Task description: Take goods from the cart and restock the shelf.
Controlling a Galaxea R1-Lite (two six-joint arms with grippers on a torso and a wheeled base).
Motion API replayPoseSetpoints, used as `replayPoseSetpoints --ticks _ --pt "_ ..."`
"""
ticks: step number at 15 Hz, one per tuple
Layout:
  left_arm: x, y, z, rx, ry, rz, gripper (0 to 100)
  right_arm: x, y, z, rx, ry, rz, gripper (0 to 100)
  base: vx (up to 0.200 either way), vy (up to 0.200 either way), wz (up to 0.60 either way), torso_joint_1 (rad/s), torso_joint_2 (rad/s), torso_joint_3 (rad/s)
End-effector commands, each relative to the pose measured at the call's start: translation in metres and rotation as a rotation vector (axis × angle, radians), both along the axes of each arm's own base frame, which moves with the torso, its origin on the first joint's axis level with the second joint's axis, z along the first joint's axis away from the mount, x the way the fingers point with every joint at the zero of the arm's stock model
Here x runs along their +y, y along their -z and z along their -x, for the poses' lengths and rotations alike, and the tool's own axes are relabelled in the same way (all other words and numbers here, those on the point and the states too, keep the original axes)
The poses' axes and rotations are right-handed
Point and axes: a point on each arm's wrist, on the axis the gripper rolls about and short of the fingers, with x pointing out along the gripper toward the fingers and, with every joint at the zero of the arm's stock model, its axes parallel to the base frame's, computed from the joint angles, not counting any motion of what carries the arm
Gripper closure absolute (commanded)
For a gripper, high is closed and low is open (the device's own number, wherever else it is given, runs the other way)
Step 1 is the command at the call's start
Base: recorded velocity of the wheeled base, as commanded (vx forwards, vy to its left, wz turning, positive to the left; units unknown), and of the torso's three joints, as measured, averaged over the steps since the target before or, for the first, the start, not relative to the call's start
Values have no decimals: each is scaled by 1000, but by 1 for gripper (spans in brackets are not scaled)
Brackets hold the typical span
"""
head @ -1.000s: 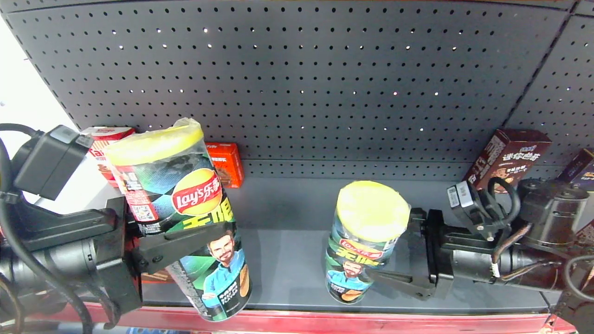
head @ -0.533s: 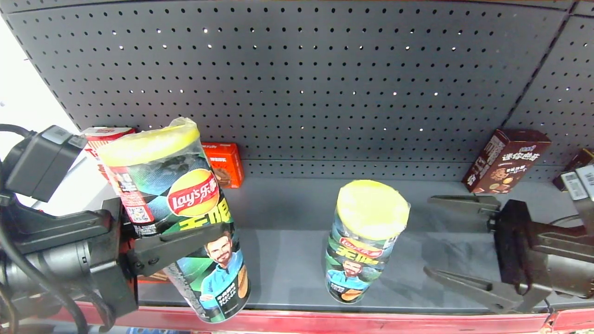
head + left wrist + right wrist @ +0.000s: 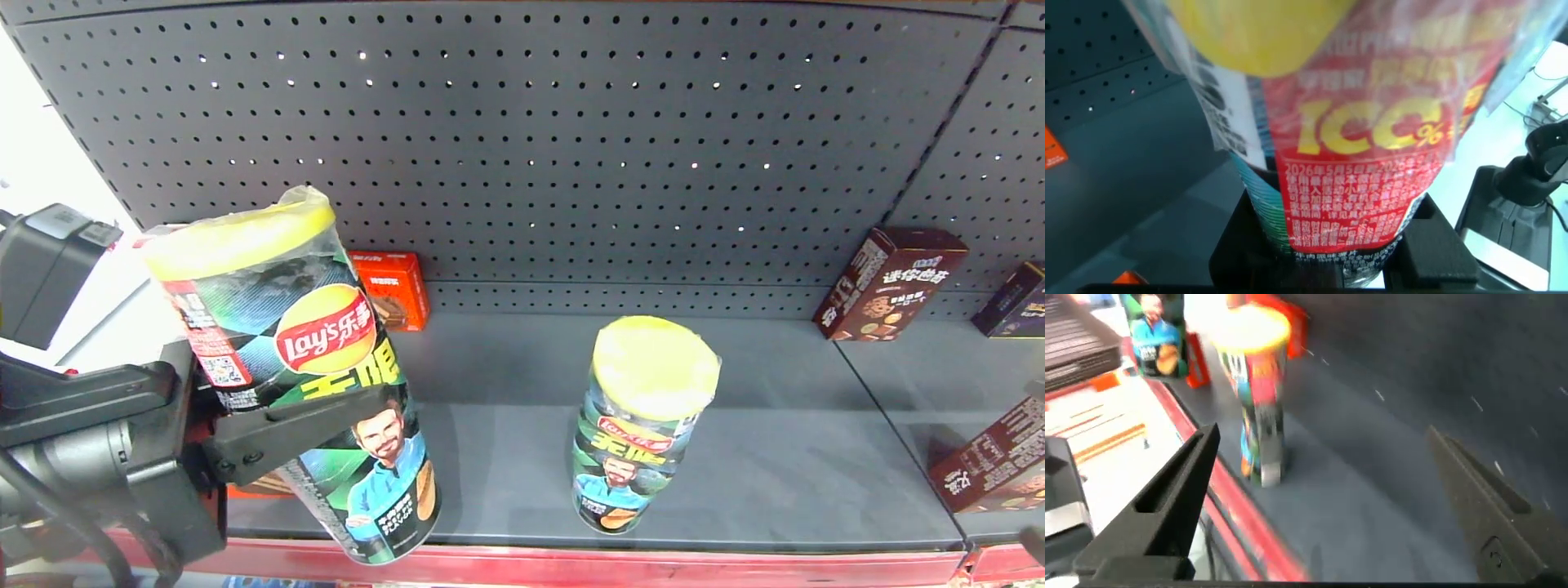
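The left gripper (image 3: pixel 314 420) is closest, on the left. Its fingers (image 3: pixel 302 426) squeeze the middle of a tall chips can (image 3: pixel 286 351), one in front and one behind. The can has a yellow lid and a clear wrap on top. It leans, with its top toward the left. Its bottom end is over the red front edge (image 3: pixel 653 567) of the shelf (image 3: pixel 775 457). I cannot tell if the bottom touches the shelf. In the left wrist view the same can (image 3: pixel 1355 139) fills the space between the fingers.

The right gripper (image 3: pixel 1323 437) has its fingers spread wide, and nothing is between them. It is off the shelf, just past the red edge.

A second chips can (image 3: pixel 641 425) stands upright by itself near the middle of the shelf, well apart from the held one. It is blurry in the right wrist view (image 3: pixel 1259 400).

A brown box (image 3: pixel 992 457) stands upright at the right side of the shelf.

At the back, a small orange box (image 3: pixel 392 287) stands on the left. A tall brown box (image 3: pixel 890 282) and a dark box (image 3: pixel 1016 300) stand on the right. All three stand against the grey wall full of small holes (image 3: pixel 522 147).
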Motion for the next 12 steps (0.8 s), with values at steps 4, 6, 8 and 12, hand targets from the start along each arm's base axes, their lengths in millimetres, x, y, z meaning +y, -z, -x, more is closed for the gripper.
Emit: replayPoseSetpoints --ticks 4,6,8,12 --pt "-4 3 3 11 29 -5 100 -25 75 86 17 242 -120 0 0 0 0 0 0 0" --pt "-4 2 3 7 30 -3 100 -27 83 81 48 373 -132 0 0 0 0 0 0 0" --pt "-4 0 3 -2 30 1 100 -27 110 70 113 500 -132 0 0 0 0 0 0 0" --pt "1 0 10 -14 10 3 100 -30 140 64 257 691 -149 0 0 0 0 0 0 0"
